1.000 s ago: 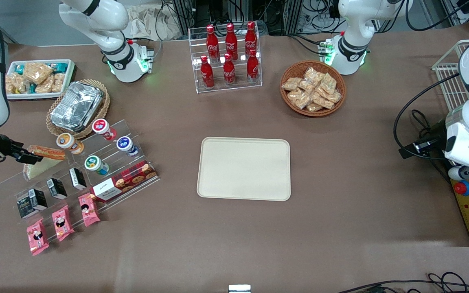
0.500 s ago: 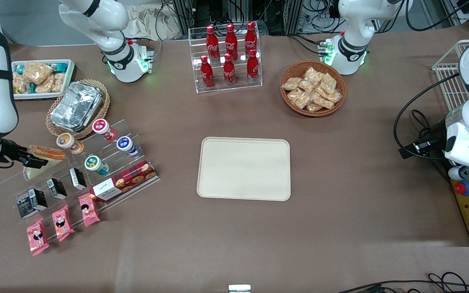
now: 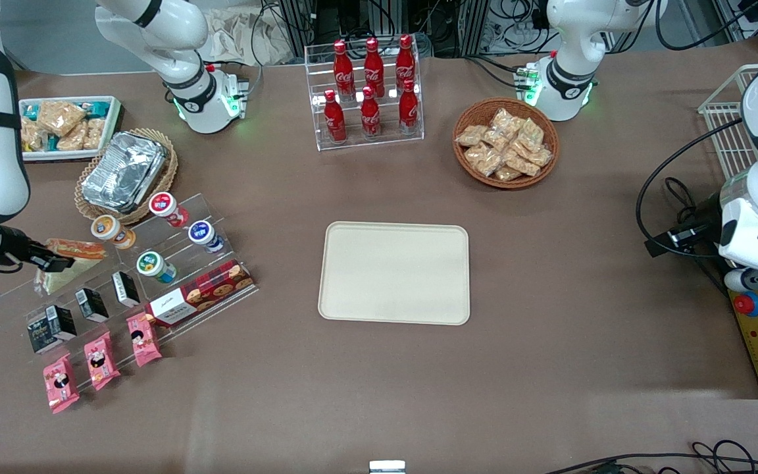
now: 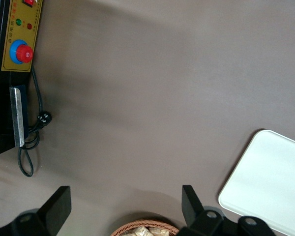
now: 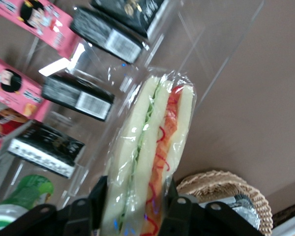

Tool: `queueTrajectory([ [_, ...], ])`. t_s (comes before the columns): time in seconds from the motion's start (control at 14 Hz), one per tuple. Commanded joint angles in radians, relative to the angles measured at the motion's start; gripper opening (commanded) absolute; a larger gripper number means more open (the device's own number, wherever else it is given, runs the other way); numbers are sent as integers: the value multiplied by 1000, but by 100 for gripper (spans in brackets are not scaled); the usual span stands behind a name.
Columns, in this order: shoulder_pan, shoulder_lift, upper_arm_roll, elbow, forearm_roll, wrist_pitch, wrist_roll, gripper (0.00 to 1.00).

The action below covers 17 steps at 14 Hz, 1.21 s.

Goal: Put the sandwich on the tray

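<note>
Brown desk (image 3: 583,276): paper-covered, carrying everything in the front view.
Front view, tray (image 3: 394,273): cream, bare, lying flat mid-desk.
Front view, sandwich (image 3: 66,263): at the working arm's end, on the top step of the clear acrylic rack (image 3: 122,276), at about 9 o'clock from the tray and well apart from it.
Front view, gripper (image 3: 50,260): at the sandwich's filling edge, reaching in low from the desk's edge.
Front view, neighbours: foil container (image 3: 124,170) at 12 o'clock of the sandwich; black cartons (image 3: 93,304) at 6 o'clock.
Left wrist view: a corner of the tray (image 4: 270,182), bare desk, the yellow control panel with its cable and the rim of a wicker basket; nothing of the sandwich.
Right wrist view, sandwich (image 5: 150,152): wedge standing between the jaws, long axis running straight out from them.
Right wrist view, jaws: one on each bread face, pressing the wrap; by my reading they pinch the sandwich.
Relation for the coming move: the tray lies at 3 o'clock from the gripper in the front view, so the carry likely goes up off the rack, then across.
</note>
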Motion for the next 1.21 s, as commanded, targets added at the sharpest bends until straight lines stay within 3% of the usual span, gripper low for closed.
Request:
queueTrajectory([
  [0.0,11,-3,0,108,16,-43,-54,47],
  [0.14,11,27,0,202,16,-109,-103,38],
  [0.43,25,31,37,323,14,-211,-125,38],
  [0.57,31,26,97,361,10,-245,-148,38],
  [0.79,32,28,192,388,13,-242,-335,38],
  [0.93,48,29,273,388,8,-231,-358,38],
  [1.14,150,46,319,388,3,-156,-451,38],
])
